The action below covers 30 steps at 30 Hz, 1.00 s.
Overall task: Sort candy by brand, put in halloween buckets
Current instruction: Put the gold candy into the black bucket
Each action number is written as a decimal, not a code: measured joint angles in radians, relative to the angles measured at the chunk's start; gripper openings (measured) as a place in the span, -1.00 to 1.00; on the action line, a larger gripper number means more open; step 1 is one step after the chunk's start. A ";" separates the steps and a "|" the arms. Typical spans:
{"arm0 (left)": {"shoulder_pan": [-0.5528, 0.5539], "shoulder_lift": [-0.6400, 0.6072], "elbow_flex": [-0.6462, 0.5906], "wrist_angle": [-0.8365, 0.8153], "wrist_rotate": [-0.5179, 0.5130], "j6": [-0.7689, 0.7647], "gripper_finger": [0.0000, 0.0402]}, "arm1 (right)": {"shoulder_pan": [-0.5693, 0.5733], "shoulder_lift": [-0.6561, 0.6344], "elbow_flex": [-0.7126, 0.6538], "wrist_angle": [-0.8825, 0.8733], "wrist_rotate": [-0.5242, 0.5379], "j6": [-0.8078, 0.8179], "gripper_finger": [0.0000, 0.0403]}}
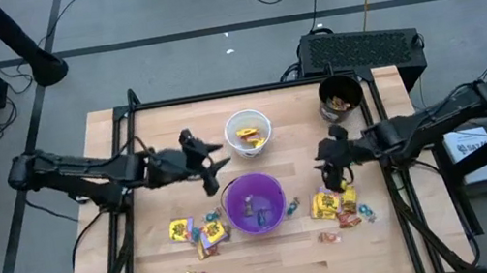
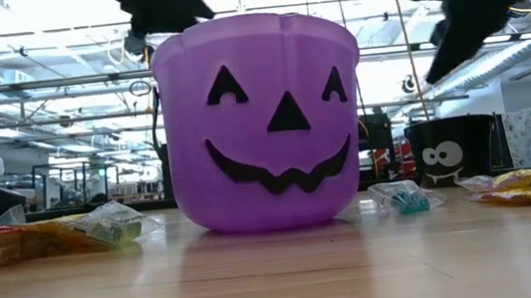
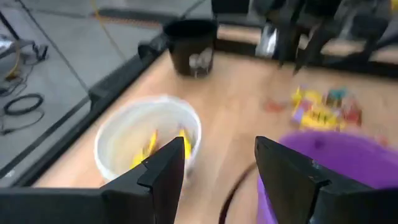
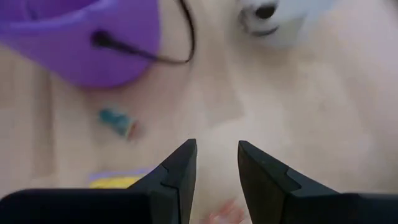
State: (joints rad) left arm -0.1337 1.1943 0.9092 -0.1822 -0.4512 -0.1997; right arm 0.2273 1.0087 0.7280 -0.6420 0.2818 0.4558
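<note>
I see yellow packets in the white bucket (image 1: 248, 132), some sweets in the purple bucket (image 1: 254, 203) and black bucket (image 1: 340, 95); plenty of candy (image 1: 335, 206) left on the worktop (image 1: 147, 269). Left gripper (image 1: 211, 157) and right gripper (image 1: 333, 179) both open, empty.

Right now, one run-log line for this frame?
left gripper: open, empty, between white bucket and purple bucket | right gripper: open, empty, above loose candy | black bucket: holds candy
</note>
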 joint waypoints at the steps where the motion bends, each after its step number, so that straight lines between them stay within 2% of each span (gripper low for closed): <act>1: -0.020 0.001 -0.001 -0.029 -0.023 -0.005 0.01 | 0.026 0.001 0.000 0.002 -0.004 0.034 -0.45; 4: -0.073 0.020 -0.010 -0.026 -0.085 -0.022 0.01 | 0.107 0.004 0.000 -0.010 -0.059 0.171 -0.43; 8: -0.110 0.047 -0.034 -0.041 -0.153 0.004 0.01 | 0.232 0.024 0.000 -0.046 -0.075 0.444 -0.38; 11: -0.111 0.046 -0.032 -0.042 -0.163 0.031 0.01 | 0.347 0.078 0.000 -0.041 -0.088 0.582 -0.37; 17: -0.120 0.047 -0.033 -0.048 -0.162 -0.050 0.01 | 0.539 0.223 0.000 0.000 -0.143 0.765 -0.36; 22: -0.131 0.047 -0.037 -0.040 -0.161 -0.017 0.01 | 0.618 0.346 0.000 -0.003 -0.159 0.820 -0.36; 30: -0.132 0.047 -0.037 -0.046 -0.155 -0.003 0.01 | 0.633 0.475 0.000 -0.016 -0.157 0.817 -0.26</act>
State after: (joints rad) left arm -0.2653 1.2415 0.8719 -0.2287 -0.6064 -0.2024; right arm 0.8600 1.4833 0.7280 -0.6579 0.1245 1.2732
